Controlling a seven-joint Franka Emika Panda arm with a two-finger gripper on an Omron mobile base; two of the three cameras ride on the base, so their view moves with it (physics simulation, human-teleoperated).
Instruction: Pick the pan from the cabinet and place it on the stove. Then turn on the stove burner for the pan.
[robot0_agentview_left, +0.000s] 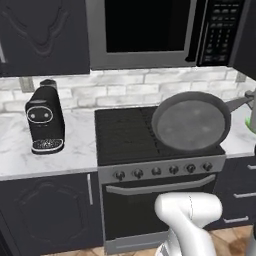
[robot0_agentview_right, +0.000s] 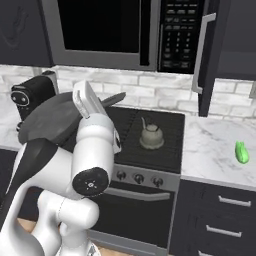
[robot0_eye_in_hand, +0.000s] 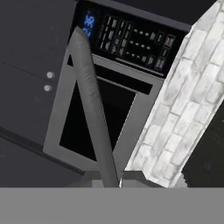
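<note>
Dark-grey and round, the wide shallow frying pan (robot0_agentview_left: 191, 123) is up in the air, tilted over the right side of the black ribbed-grate stove (robot0_agentview_left: 125, 134), its long thin handle (robot0_eye_in_hand: 92, 109) running down between the gripper's fingertips, which are pinched on it at the bottom of the hand view. Behind it there's the black-and-silver microwave (robot0_agentview_left: 165, 31) and white brick backsplash (robot0_agentview_left: 135, 87), and a small pale kettle (robot0_agentview_right: 151, 135) sits on the stove's right side. Further out you've got a black coffee machine (robot0_agentview_left: 45, 119) on the marble counter (robot0_agentview_left: 50, 155), a green vegetable (robot0_agentview_right: 241, 152) off to the right, and the tall black cabinet door (robot0_agentview_right: 212, 55) hanging open.
</note>
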